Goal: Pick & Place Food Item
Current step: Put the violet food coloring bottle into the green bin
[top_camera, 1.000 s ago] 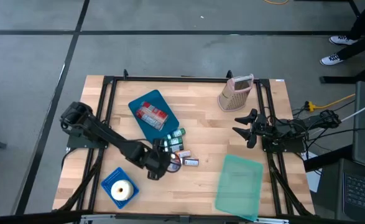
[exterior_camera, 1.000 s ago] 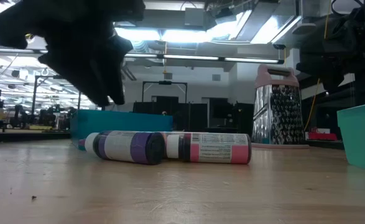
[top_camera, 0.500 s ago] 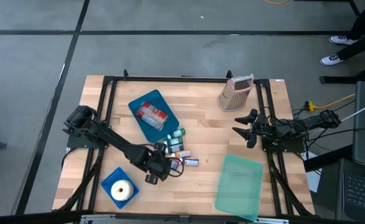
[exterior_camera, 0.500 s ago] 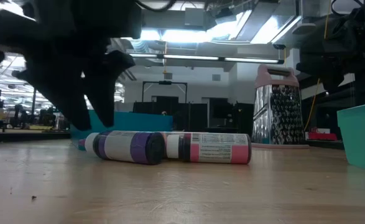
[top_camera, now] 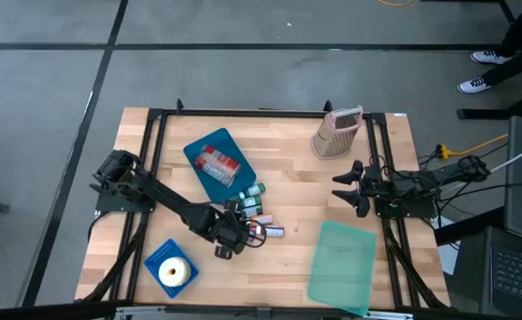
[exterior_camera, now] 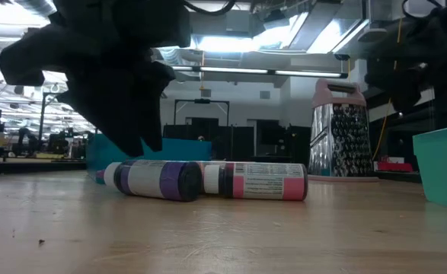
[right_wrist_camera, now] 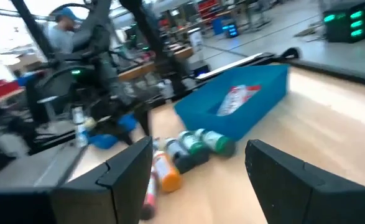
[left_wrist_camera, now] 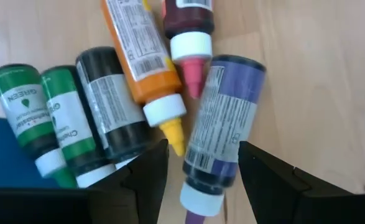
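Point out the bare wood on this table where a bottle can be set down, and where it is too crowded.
Free: the strip between the blue tray and the grater, and the front edge between the blue basket and the teal bin. Crowded: the food-colouring bottles mid-table, where the open left gripper hangs.

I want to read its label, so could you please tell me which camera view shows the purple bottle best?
The left wrist view: the purple bottle lies between the open jaws, label up. The low view shows it side-on beside the pink bottle. In the high view the left gripper mostly covers it. The right wrist view is too blurred to pick it out.
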Controlling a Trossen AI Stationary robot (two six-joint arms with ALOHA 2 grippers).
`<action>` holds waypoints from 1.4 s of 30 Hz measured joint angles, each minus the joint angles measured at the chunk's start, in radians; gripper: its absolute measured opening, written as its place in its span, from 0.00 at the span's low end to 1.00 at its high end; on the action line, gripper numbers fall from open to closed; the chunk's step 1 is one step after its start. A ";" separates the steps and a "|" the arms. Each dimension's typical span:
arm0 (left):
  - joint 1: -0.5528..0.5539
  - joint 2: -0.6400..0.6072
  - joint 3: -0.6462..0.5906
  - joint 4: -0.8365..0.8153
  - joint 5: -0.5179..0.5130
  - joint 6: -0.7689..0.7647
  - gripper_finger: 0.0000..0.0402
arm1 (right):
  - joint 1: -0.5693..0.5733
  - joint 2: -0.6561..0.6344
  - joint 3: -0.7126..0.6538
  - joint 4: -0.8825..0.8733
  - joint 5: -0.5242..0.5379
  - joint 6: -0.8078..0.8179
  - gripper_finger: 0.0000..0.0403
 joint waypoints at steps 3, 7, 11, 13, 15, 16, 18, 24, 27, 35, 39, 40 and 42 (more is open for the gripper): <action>0.006 0.000 0.000 -0.001 0.035 0.001 0.47 | 0.000 0.047 0.000 0.049 0.043 -0.045 0.63; 0.011 0.000 0.000 -0.011 0.064 0.008 0.47 | 0.000 0.091 0.000 0.096 0.038 -0.052 0.63; 0.013 0.003 0.000 -0.014 0.072 0.018 0.47 | 0.000 0.119 0.000 0.101 0.037 -0.050 0.63; 0.019 0.017 0.000 -0.012 0.091 0.018 0.47 | 0.000 0.127 0.000 0.103 0.039 -0.049 0.63; 0.025 0.043 0.000 -0.001 0.112 0.018 0.47 | 0.000 0.133 0.000 0.102 0.040 -0.044 0.63; 0.027 0.058 0.000 0.010 0.117 0.019 0.47 | 0.000 0.133 0.000 0.103 0.040 -0.043 0.63; 0.031 0.085 0.000 0.029 0.124 0.028 0.47 | 0.000 0.133 0.000 0.103 0.040 -0.043 0.63; 0.045 0.124 0.006 0.115 0.115 0.040 0.40 | 0.000 0.134 0.000 0.103 0.043 -0.043 0.63; 0.051 0.125 0.039 0.079 0.121 0.028 0.27 | 0.000 0.134 0.000 0.103 0.043 -0.045 0.63; 0.054 0.096 0.258 0.044 0.133 0.126 0.22 | 0.000 0.134 0.000 0.102 0.043 -0.047 0.63; 0.074 0.097 0.368 0.074 0.134 0.222 0.22 | 0.000 0.134 0.000 0.103 0.043 -0.047 0.63; 0.083 0.097 0.385 0.089 0.134 0.244 0.22 | 0.000 0.134 0.000 0.103 0.043 -0.047 0.63; 0.102 0.101 0.406 0.116 0.138 0.284 0.22 | 0.000 0.134 0.000 0.103 0.043 -0.047 0.63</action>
